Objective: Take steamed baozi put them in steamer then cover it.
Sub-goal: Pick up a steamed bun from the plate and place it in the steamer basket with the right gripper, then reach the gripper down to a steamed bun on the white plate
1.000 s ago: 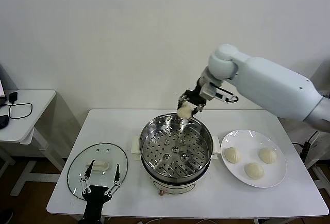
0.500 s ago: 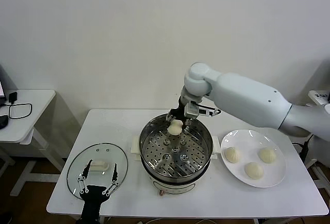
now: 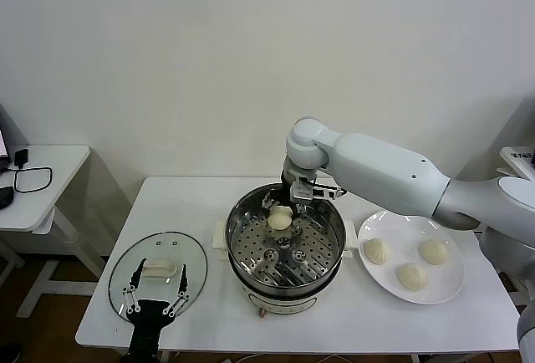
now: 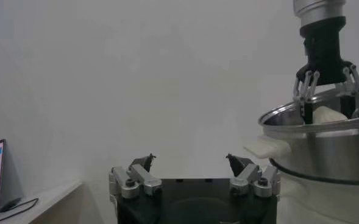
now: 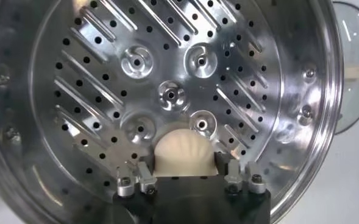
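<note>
Baozi number one (image 3: 280,219) is being let go by your right gripper (image 3: 280,212), inside the steamer (image 3: 287,246), low down at the far part of the perforated tray. Your right wrist camera shows the same bun (image 5: 184,156) between the two opening fingers (image 5: 141,176), with the tray's holes and raised slots (image 5: 167,91) spread out beyond it; whether the bun already touches the tray you cannot tell. The right arm reaches in from the right side of the table, its gripper pointing down past the steamer's far rim.

Three more baozi (image 3: 378,252) lie on the white plate (image 3: 451,283), just to the right of the steamer, one near the plate's left edge, one to the far right, one nearest you. None of them touch each other.

The cover (image 3: 159,273) lies flat on the white table (image 3: 192,200) to the left of the steamer, near the front edge, apart from the pot. Its cream handle (image 3: 157,269) faces up at the centre. Your left gripper (image 3: 155,289) is over the near part of the cover with its fingers spread wide and nothing between them; the left wrist camera shows both fingertips (image 4: 144,162) held well apart, and farther off the steamer's rim (image 4: 316,123) with the right gripper (image 4: 325,91) reaching down into it.

A small side table (image 3: 42,187) stands at the far left with a black cable (image 3: 29,181) on it.
</note>
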Robot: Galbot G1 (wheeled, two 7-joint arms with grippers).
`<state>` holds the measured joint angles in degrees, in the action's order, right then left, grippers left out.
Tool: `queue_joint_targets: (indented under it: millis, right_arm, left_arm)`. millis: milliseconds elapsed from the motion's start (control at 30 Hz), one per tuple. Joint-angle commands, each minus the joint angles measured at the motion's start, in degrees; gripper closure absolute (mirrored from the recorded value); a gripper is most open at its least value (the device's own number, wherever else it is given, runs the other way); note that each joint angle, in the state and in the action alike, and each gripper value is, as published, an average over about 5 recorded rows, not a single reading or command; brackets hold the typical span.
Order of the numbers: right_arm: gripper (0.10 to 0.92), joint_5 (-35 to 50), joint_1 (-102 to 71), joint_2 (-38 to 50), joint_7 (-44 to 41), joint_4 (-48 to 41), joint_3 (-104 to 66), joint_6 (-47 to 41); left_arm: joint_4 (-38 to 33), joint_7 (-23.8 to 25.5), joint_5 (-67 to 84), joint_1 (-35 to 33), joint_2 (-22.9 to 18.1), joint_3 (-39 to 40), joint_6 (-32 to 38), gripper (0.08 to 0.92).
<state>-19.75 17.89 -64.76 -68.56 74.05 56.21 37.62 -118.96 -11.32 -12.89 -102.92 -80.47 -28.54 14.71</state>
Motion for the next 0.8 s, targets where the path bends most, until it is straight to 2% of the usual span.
queue_joint_targets:
  millis: [33,200,300,400,533,800]
  right_arm:
    - [0.204,7.18,2.93,4.23,-1.27,4.06,0.08,-4.22]
    - [0.203,22.99,9.05,13.61,-4.19,6.93,1.72,-17.34]
    - [0.203,30.89,12.89,19.67,-5.66,5.19,3.64,-27.37]
    - [0.203,35.28,15.06,24.19,-6.53,1.81,6.62,-34.21]
    - [0.203,37.29,13.59,27.67,-6.27,-2.69,9.66,-37.10]
    - [0.203,32.56,1.06,29.03,-1.74,-8.80,8.45,-36.66]
  left_arm:
    - [0.04,0.00,-0.01,0.02,0.04,0.02,-0.03,0.177]
    - [0.05,0.00,0.00,0.15,0.32,0.14,-0.05,0.177]
    - [0.07,0.00,-0.02,0.29,0.57,0.42,-0.06,0.177]
    - [0.15,0.02,-0.03,0.49,0.82,0.81,-0.11,0.177]
    - [0.11,0.03,-0.06,0.80,1.03,1.22,-0.23,0.177]
    - [-0.26,0.04,-0.16,0.64,0.99,1.07,-0.47,0.177]
